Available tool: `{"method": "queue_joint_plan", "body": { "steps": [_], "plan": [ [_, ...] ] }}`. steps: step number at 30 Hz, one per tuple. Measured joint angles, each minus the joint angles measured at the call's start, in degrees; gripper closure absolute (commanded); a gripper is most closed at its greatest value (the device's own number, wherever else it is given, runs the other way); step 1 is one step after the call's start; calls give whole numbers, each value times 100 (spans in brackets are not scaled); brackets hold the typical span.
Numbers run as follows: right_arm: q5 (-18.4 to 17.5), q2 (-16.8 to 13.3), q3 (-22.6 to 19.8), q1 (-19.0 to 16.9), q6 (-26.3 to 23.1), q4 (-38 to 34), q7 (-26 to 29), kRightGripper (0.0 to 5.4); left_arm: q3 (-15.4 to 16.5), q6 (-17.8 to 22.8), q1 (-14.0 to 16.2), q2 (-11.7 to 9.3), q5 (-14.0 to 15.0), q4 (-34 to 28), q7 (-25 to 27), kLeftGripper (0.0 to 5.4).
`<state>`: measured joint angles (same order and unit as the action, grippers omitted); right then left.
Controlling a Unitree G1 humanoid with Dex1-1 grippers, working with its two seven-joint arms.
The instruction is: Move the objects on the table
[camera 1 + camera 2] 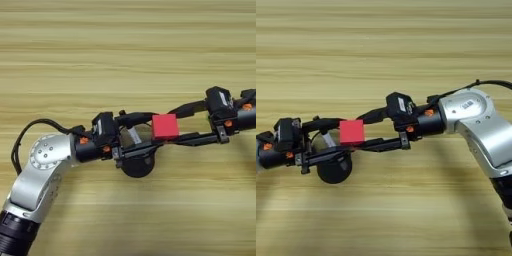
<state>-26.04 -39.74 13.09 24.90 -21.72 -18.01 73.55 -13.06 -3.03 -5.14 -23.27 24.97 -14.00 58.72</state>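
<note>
Right gripper (pixel 363 131) held the red cube (pixel 352 132) clamped between its fingers, above and to the right of the pen cup (pixel 333 167). Left gripper (pixel 142 134) had just closed on the cube too; marker inside that cup. Risk: fingers collide, cube drops outside the cup.

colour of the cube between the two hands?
Plain red; the cube shows best in the right eye view, above and to the right of the black pen cup.
</note>
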Motion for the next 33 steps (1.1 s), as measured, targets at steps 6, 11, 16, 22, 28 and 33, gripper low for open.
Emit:
{"method": "queue_joint_plan", "body": {
  "steps": [6,11,16,22,28,33],
  "plan": [
    [22,4,19,10,101,81,54,316,-10,-8,-1,2,-6,17,5,311],
    [68,12,58,43,113,127,63,287,-15,-21,-7,2,-6,68,19,312],
    [142,25,63,65,125,227,32,235,-14,-73,-11,2,-6,120,32,325],
    [143,77,57,71,150,280,16,178,-14,-135,-11,3,-6,177,31,325],
    [141,134,35,97,222,321,18,116,-13,-175,-13,4,-5,201,27,325],
    [138,136,8,121,224,323,20,62,-13,-185,-18,9,-5,240,21,325]
  ]
}}
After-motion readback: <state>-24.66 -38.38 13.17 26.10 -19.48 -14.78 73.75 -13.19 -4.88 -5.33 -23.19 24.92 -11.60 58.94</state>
